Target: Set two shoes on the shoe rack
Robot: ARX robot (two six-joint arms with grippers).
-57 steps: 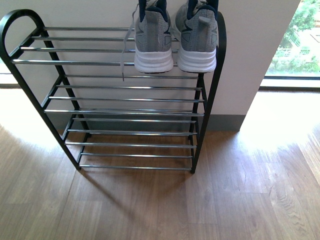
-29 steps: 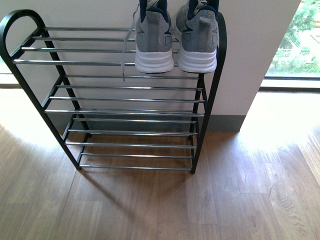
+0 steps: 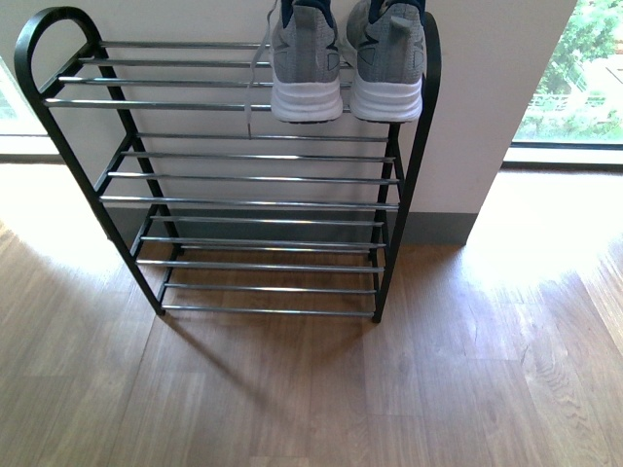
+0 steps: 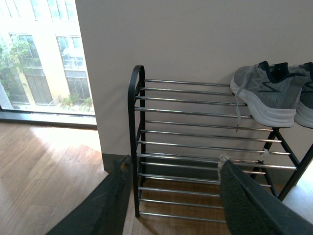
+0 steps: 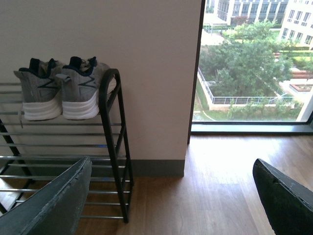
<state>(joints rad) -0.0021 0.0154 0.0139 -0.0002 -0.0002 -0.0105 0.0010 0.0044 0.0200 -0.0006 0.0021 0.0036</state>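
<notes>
Two grey sneakers stand side by side on the top tier of the shoe rack [image 3: 243, 203], in the upper middle of the front view. Their heels face you and their toes point at the wall [image 3: 496, 97]. The inner sneaker [image 3: 307, 68] sits nearer the centre of the frame. The outer sneaker [image 3: 387, 63] is just beside the rack's arched black end, on the right of the frame. Their white soles rest on the chrome bars, and the two shoes are close together, almost touching. A pale lace [image 3: 249, 117] hangs from the inner sneaker past the front bar of the top tier, towards the tier below. The three lower tiers carry nothing, and so does the left half of the top tier.

The rack stands on the wooden floor [image 3: 438, 389] with its back to the wall. A window [image 3: 569, 78] fills the upper right corner of the front view. You will see neither arm in that view.

Your left gripper [image 4: 174, 163] has its dark fingers [image 4: 107, 205] spread wide apart with nothing between them, and it faces the rack from a distance. Your right gripper [image 5: 172, 165] is likewise spread wide and holds nothing, well clear of the rack and the sneakers.
</notes>
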